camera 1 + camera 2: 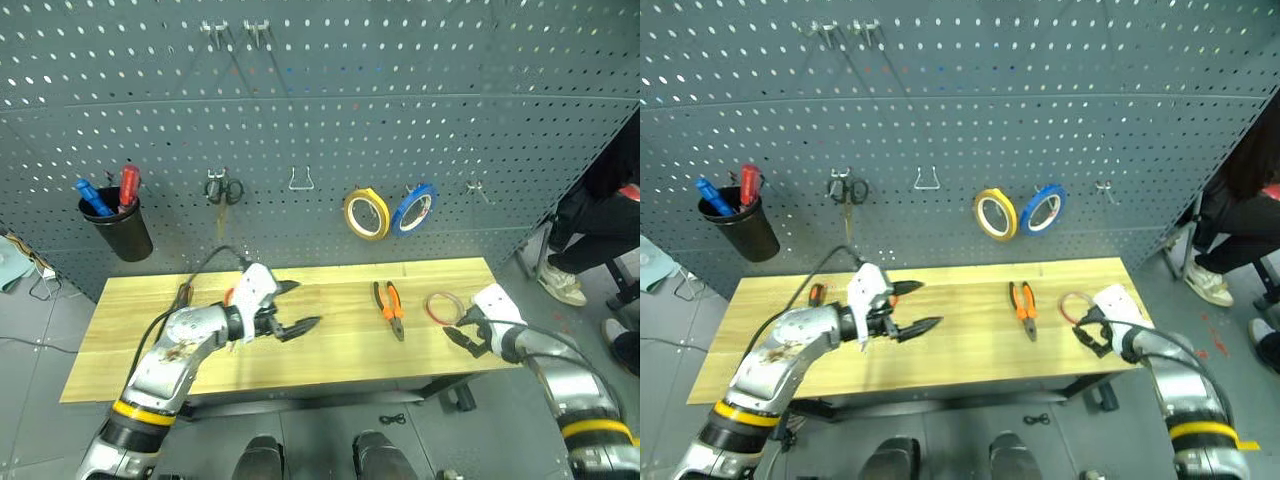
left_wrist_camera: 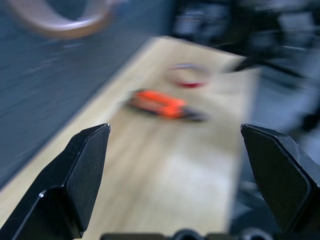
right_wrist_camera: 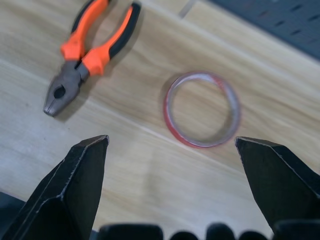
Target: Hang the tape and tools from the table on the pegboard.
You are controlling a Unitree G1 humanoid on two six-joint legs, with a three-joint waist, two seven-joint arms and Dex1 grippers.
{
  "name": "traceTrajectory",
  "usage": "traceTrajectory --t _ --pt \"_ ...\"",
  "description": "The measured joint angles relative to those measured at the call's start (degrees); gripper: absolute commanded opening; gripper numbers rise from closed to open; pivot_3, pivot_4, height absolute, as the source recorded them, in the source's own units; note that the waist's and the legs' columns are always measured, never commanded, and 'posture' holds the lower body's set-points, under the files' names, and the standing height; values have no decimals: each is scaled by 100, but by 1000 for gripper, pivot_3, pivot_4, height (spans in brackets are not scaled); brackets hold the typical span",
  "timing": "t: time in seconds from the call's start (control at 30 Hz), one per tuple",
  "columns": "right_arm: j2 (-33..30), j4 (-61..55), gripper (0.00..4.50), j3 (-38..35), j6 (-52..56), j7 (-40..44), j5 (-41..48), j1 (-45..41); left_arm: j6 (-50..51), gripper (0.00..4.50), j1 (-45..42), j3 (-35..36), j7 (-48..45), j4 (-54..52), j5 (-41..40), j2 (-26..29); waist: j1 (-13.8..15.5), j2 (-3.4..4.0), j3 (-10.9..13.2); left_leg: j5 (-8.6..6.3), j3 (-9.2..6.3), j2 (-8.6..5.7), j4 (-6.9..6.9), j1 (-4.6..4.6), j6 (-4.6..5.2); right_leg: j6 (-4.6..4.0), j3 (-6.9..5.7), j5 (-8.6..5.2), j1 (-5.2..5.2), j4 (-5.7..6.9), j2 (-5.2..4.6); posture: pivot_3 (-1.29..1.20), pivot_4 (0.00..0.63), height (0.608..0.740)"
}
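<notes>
Bare table (image 1: 330,350) lies between the pliers (image 1: 390,309) and the left gripper (image 1: 300,307). The tape (image 1: 445,307) lies flat just beside the right gripper (image 1: 461,331), with nothing between them.

On the table (image 1: 970,350) the pliers (image 1: 1023,309) lie right of centre, with the red tape (image 1: 1077,304) flat just beyond them to the right. The right tool (image 1: 1092,338) hangs open near that ring; the left tool (image 1: 912,308) is open over the table's left half. Yellow (image 1: 995,214) and blue (image 1: 1042,209) rolls hang on the pegboard (image 1: 960,130).

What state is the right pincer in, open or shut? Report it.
Open. The right pincer has its two black fingers spread wide, empty, above the red tape lying flat on the table.
</notes>
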Motion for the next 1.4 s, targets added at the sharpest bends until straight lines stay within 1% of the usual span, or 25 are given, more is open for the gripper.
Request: traceTrajectory --t 0.07,0.13,0.23,0.4,0.5,0.67,0.7,0.8,0.93,0.97,1.03,1.13,1.17,1.23,1.27,1.3,1.33,1.4 --pt "6 720 4500 196 -202 146 -132 -552 -184 4463 -256 -192 -280 109 -1 -250 -5 -1 139 0 -7 -2 12 -12 0 17 1 11 -1 -2 0 101 266 740" --pt "33 1334 4500 337 -464 237 -259 -954 -252 4463 -375 -310 -513 134 -15 -349 -17 3 258 -3 -11 -2 16 -26 5 17 1 15 -10 -1 0 99 292 740" --pt "97 2113 4500 523 -823 330 -439 -1399 -348 4463 -471 -351 -733 150 -36 -389 -25 3 414 -7 -18 -3 23 -45 12 -19 -1 38 -21 -2 -2 93 316 740" --pt "288 3196 4500 729 -1272 480 -672 -1945 -366 4463 -417 -357 -952 171 -87 -363 -35 7 654 -16 -24 -13 47 -72 27 -12 -4 44 -29 0 -15 94 344 740" --pt "336 3642 4500 732 -1482 512 -727 -2215 -377 4463 -365 -320 -995 173 -97 -307 -36 1 756 -16 -28 -17 64 -91 27 -3 -6 52 -41 2 -20 104 347 740" --pt "432 4085 3025 740 -1771 535 -850 -2438 -338 4500 -379 -246 -963 127 -167 -342 -38 -17 776 -16 -35 -18 67 -89 26 -1 -12 54 -37 3 -21 111 349 740" --pt "451 4154 2616 745 -1835 532 -879 -2472 -322 4500 -396 -230 -945 127 -192 -360 -42 -18 776 -16 -35 -19 68 -89 26 0 -12 55 -37 3 -20 121 347 740" --pt "483 4279 1608 751 -1954 514 -940 -2524 -298 4500 -422 -171 -914 113 -201 -369 -54 -18 777 -15 -37 -19 70 -88 25 2 -12 56 -36 3 -20 121 347 740" --pt "482 4338 202 751 -2093 488 -1004 -2531 -269 4500 -422 -147 -894 101 -209 -363 -62 -18 776 -15 -37 -19 70 -88 25 3 -12 56 -36 2 -20 116 331 740" --pt "480 4339 44 751 -2109 483 -1021 -2527 -267 4500 -423 -146 -893 100 -212 -372 -64 -18 776 -15 -37 -19 70 -89 25 3 -13 56 -36 2 -20 114 327 740" --pt "441 4306 44 748 -2195 452 -1055 -2474 -263 4500 -445 -148 -889 101 -218 -437 -54 -18 776 -15 -39 -20 70 -89 25 3 -14 56 -36 2 -21 110 321 740" --pt "271 3975 44 700 -2303 374 -1043 -2146 -189 4500 -600 -143 -842 107 -282 -590 -17 -18 776 -15 -43 -24 70 -93 25 4 -17 56 -36 1 -25 81 301 740" --pt "161 3619 44 634 -2288 316 -1028 -1873 -158 4500 -687 -148 -839 108 -314 -629 -4 -17 776 -15 -46 -27 70 -98 24 5 -20 55 -37 1 -28 81 301 740" --pt "-131 2566 44 414 -2182 81 -979 -1132 -51 4500 -866 -149 -858 125 -381 -666 13 -12 773 -15 -55 -37 70 -112 24 9 -27 52 -49 4 -39 61 296 740" --pt "-281 1900 44 233 -2099 -97 -982 -694 63 4500 -969 -138 -868 131 -444 -689 14 -8 772 -14 -58 -47 71 -133 23 13 -28 50 -68 10 -47 45 290 740" --pt "-444 1040 44 -36 -1980 -371 -1014 -175 229 4500 -1125 -104 -863 145 -549 -748 12 -4 770 -10 -59 -56 76 -166 18 15 -28 50 -106 27 -55 45 290 740" --pt "-513 341 44 -274 -1844 -628 -1072 158 379 4500 -1281 -45 -841 162 -665 -808 -13 -3 769 -6 -66 -58 89 -187 11 18 -32 51 -125 38 -56 45 290 740" --pt "-563 -1104 44 -842 -1456 -1212 -1219 718 697 4500 -1693 114 -737 179 -941 -1009 -88 -3 769 -3 -67 -67 94 -187 5 19 -32 51 -130 63 -63 45 290 740"
